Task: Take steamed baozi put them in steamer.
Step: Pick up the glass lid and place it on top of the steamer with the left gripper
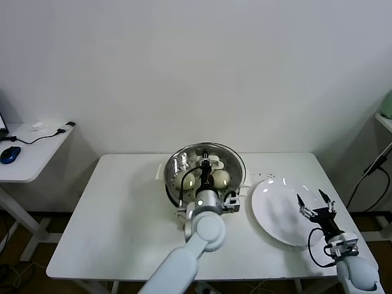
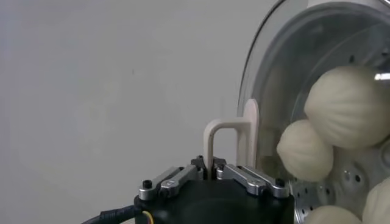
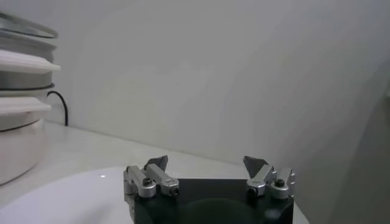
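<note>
The steamer (image 1: 173,164) stands at the middle back of the table. Its glass lid (image 2: 274,67) lies over it. My left gripper (image 1: 208,164) is above the pot, shut on the lid's white handle (image 2: 222,129); it also shows in the left wrist view (image 2: 210,171). Through the glass I see several cream-white baozi (image 2: 350,106) on the perforated floor, two of them clear in the head view (image 1: 221,179). My right gripper (image 1: 314,203) is open and empty above the white plate (image 1: 275,214); it also shows in the right wrist view (image 3: 206,163).
The flat white plate (image 3: 73,195) lies right of the steamer and holds nothing. The steamer on its white cooker base (image 3: 18,122) shows in the right wrist view. A side desk (image 1: 30,153) with a blue mouse (image 1: 9,154) stands far left.
</note>
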